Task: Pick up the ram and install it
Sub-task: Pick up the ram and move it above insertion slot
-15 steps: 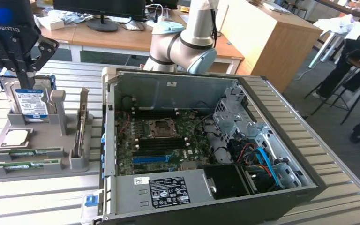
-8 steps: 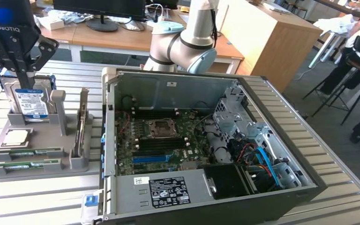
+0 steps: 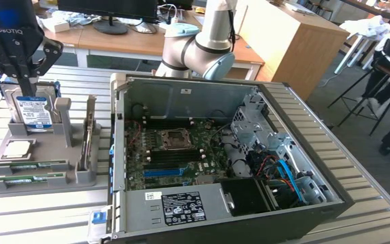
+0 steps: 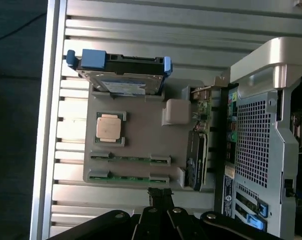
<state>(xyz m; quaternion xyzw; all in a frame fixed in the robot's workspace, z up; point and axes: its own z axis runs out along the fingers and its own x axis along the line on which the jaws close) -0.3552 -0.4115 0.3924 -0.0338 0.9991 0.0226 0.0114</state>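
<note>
Hovering over the grey tray point(image 3: 85, 178), the gripper point(image 3: 27, 84) has its fingers pressed together on nothing, away from the hard drive point(image 3: 34, 109) standing at one end of the tray. The ram point(image 3: 29, 165) stands on its long edge in a slot at the tray's opposite end, a twin stick point(image 3: 26, 179) just beside it.

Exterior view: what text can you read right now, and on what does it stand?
"ROBOTIQ": on the body of the black robot hand.
Blue-and-white label on the upright silver hard drive: too small to read.
White sticker on the open grey computer case: too small to read.
</note>
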